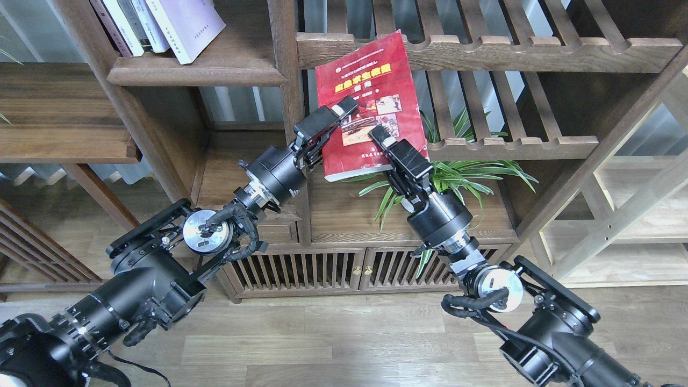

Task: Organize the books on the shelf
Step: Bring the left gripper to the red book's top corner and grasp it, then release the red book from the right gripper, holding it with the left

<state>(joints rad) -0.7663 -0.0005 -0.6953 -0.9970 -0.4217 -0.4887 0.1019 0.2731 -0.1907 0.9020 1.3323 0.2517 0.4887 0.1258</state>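
Note:
The red book (376,80) with small photos hangs tilted just right of the bookcase's middle upright. My right gripper (382,141) is shut on its lower edge from below. My left gripper (337,115) reaches in at the book's left edge. One finger (328,117) lies over the cover and the other is hidden, so its state is unclear. The shelf (196,72), a solid board with a moulded front, is at the upper left. A pale lavender-white book (188,21) and other books (126,24) lean on it.
Slatted shelves (484,48) with notched rails fill the upper right, a lower one (510,144) behind the book. A green plant (457,174) stands on the cabinet top (344,215) behind my right gripper. The upright post (287,80) stands between shelf and book.

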